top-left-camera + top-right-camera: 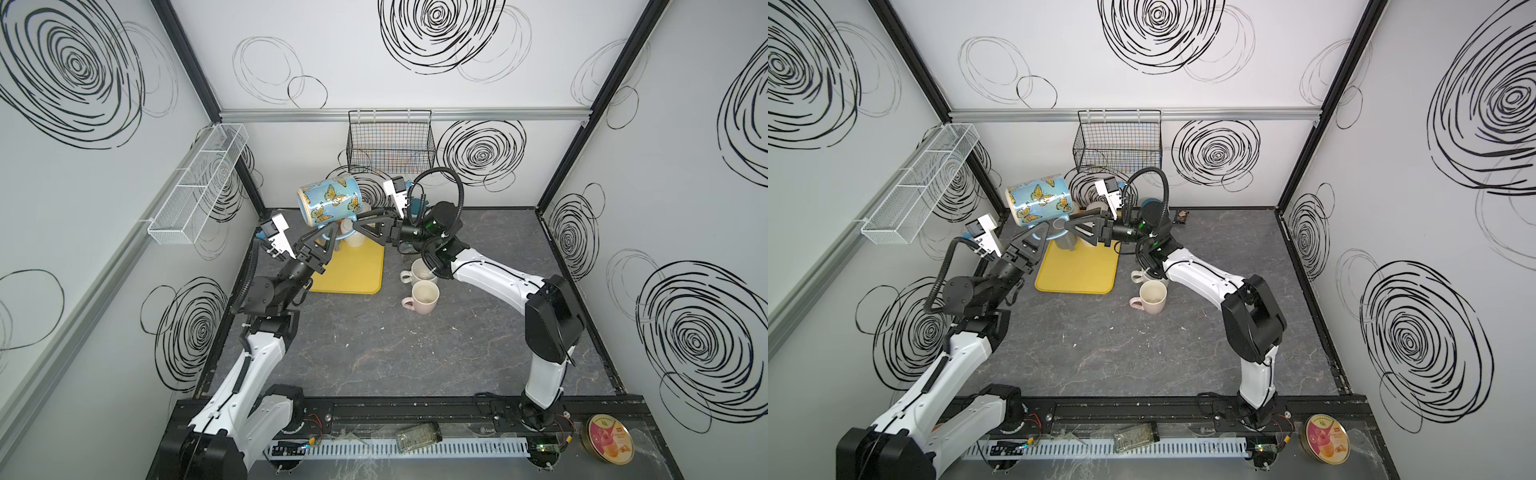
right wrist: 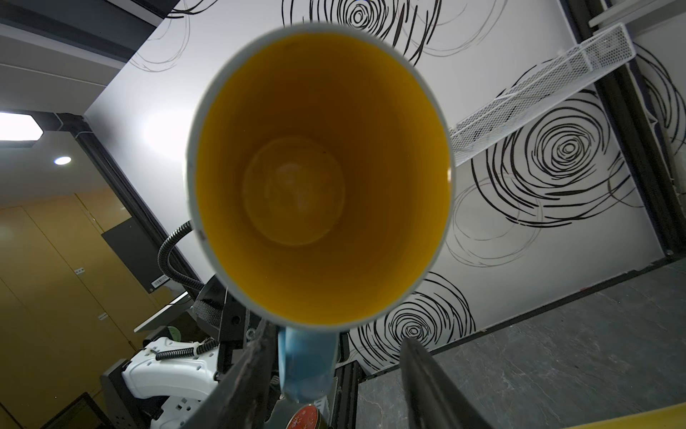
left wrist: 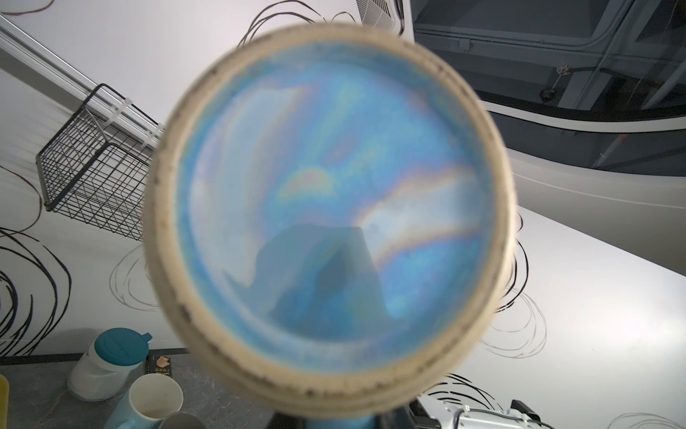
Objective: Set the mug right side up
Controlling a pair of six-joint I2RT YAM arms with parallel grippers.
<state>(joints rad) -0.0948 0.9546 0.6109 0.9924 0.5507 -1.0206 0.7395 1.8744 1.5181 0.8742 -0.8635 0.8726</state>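
Observation:
The mug [image 1: 328, 201] [image 1: 1040, 199] is light blue with orange butterflies and hangs on its side above the yellow mat, mouth toward the right arm. My left gripper [image 1: 330, 235] [image 1: 1044, 230] [image 3: 339, 421] is shut on its blue handle from below. The left wrist view is filled by the mug's blue base [image 3: 326, 208]. My right gripper [image 1: 359, 222] [image 1: 1069, 222] [image 2: 336, 334] stands open around the handle [image 2: 306, 364], which lies beside one finger with a gap to the other. The right wrist view looks into the mug's yellow inside [image 2: 319, 174].
A yellow mat [image 1: 353, 270] lies under the mug with other cups [image 1: 353, 239] at its far end. A white mug [image 1: 422, 272] and a pink mug [image 1: 424, 297] stand upright to its right. A black wire basket [image 1: 390, 145] and a white mesh shelf [image 1: 199, 183] hang on the walls.

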